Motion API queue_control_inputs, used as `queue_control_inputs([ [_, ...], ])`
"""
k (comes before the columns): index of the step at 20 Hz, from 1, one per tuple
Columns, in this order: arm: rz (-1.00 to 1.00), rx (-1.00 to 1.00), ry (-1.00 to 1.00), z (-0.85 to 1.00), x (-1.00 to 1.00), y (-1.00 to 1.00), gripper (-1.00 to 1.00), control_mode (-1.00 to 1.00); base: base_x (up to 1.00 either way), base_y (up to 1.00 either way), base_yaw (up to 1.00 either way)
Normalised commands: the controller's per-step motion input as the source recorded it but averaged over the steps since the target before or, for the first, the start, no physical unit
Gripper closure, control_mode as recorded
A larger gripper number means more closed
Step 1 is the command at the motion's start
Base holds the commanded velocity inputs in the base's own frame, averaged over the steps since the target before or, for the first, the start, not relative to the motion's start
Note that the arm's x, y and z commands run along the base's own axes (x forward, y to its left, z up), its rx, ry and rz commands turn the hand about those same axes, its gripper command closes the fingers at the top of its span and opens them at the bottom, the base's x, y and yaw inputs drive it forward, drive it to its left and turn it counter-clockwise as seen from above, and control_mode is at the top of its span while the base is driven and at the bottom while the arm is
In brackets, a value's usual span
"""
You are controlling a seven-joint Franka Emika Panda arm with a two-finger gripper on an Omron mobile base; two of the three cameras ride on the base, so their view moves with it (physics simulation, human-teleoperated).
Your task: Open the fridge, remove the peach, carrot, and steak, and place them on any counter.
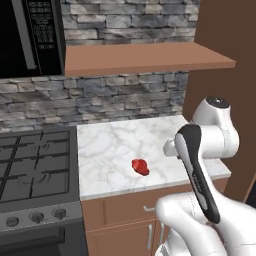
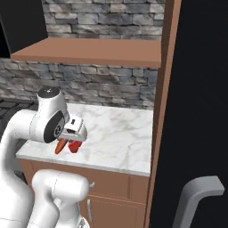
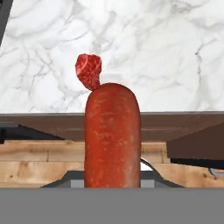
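Hand view puts the carrot (image 3: 112, 135) in the lower middle of the frame, standing up from the bottom edge, so the gripper looks closed partway on its thick end; the fingertips themselves are covered by it. Just above the carrot's tip lies the steak (image 3: 88, 71), already down on the counter (image 3: 175, 52), which fills the upper half.

In the right base view the gripper (image 2: 67, 143) sits at centre left, over the counter's front edge, with the carrot (image 2: 59, 146) poking out below it.

I judge the carrot light, stiff and smooth, likely to slip or swivel if pinched near its narrow tip, so the thick end is the better hold. The steak (image 1: 140, 166), at the centre of the left base view, looks soft and lumpy.

The fridge (image 2: 200, 111) is cut off at the right edge, its inside hidden. How far the carrot hangs above the marble is hard to judge.
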Motion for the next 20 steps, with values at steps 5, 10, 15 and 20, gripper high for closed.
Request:
queue_control_inputs([
  [5,-0.05,0.0,0.05,-0.81,1.0,0.0,1.0,-1.0,0.0,0.0,0.0],
  [10,-0.1,0.0,0.0,-0.65,1.0,0.0,1.0,-1.0,0.0,0.0,0.0],
  [15,-0.08,0.0,0.02,-0.59,0.88,0.0,1.0,-1.0,0.0,0.0,0.0],
  [20,-0.01,0.0,0.0,-0.34,0.47,-0.03,-1.0,-1.0,0.0,0.0,0.0],
])
